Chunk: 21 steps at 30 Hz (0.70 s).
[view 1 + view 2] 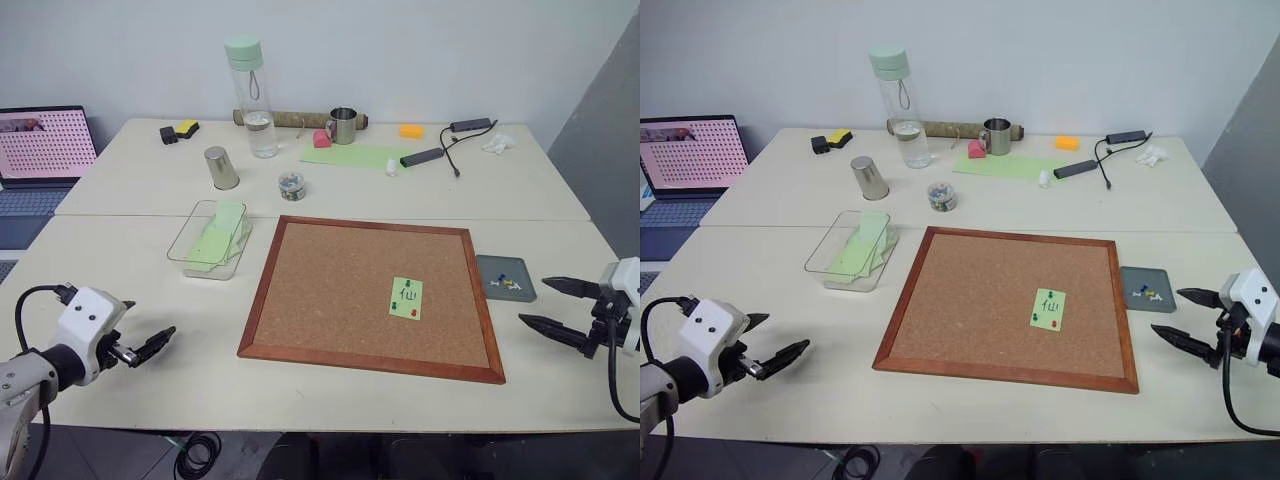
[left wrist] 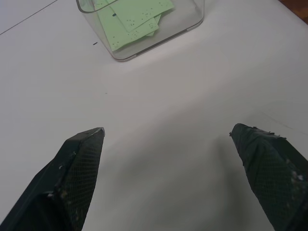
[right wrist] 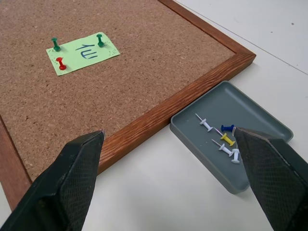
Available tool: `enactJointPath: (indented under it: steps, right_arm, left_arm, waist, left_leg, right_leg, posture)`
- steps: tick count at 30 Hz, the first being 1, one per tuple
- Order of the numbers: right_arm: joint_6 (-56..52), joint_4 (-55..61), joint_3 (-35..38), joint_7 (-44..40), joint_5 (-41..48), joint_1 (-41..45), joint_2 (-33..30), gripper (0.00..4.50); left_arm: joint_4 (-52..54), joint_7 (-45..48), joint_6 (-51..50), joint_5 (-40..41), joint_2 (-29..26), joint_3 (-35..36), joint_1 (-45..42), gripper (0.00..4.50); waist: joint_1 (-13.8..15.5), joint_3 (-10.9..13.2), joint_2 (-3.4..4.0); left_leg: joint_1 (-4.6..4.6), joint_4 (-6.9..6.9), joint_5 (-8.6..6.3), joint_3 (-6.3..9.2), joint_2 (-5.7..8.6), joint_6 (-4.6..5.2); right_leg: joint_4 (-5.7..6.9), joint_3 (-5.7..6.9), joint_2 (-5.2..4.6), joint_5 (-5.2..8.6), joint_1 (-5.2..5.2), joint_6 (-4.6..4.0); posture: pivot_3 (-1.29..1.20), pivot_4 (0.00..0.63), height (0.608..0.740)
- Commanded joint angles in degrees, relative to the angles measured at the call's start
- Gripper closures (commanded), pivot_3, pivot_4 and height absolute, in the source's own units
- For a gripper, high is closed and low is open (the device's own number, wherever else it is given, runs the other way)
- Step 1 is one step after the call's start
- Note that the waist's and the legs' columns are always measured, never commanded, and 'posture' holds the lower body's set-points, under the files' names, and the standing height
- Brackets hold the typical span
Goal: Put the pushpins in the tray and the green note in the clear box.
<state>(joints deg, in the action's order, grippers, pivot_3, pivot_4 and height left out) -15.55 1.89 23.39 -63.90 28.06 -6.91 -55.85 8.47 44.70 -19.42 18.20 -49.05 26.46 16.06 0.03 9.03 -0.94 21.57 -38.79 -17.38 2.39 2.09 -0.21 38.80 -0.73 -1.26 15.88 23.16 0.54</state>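
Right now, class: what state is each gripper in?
Left gripper: open, holding nothing.
Right gripper: open, holding nothing.

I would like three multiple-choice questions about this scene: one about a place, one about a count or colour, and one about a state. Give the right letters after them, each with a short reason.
1. Where is the green note with handwriting?
A. in the clear box
B. pinned on the cork board
C. in the tray

2. How many pushpins hold this note?
A. three: two green, one red
B. one blue
C. five white

3. What is the state of the right gripper?
A. shut on a pin
B. shut on the note
C. open, holding nothing

Answers:
1 B: the note lies on the cork board, apart from the clear box.
2 A: the right wrist view shows two green heads and a red one on it.
3 C: its fingers stand wide apart near the tray.
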Motion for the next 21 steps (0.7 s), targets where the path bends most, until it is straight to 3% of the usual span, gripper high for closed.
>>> enactJointPath:
  steps: [1, 21]
  right_arm:
    - [-0.5, 0.1, 2.9, -2.0, 0.1, -0.3, -2.2, 0.02]
    - [0.1, -0.4, 3.0, -3.0, -1.6, -0.4, -2.3, 0.02]
  left_arm:
    - [1.7, 1.6, -0.5, 1.6, -0.3, 2.4, 0.4, 0.01]
    - [0.2, 1.2, 1.5, 0.8, 1.4, 1.7, -1.3, 0.01]
  waist:
    - [0.0, 0.0, 0.0]
    - [0.0, 0.0, -0.01]
  left_leg:
    - [0.0, 0.0, 0.0, 0.0, 0.0, 0.0]
    - [0.01, 0.0, 0.0, 0.0, 0.0, 0.0]
  right_leg:
    - [0.0, 0.0, 0.0, 0.0, 0.0, 0.0]
    - [-0.01, 0.01, 0.0, 0.0, 0.0, 0.0]
  posture:
    - [0.0, 0.15, 0.74]
    - [0.0, 0.15, 0.74]
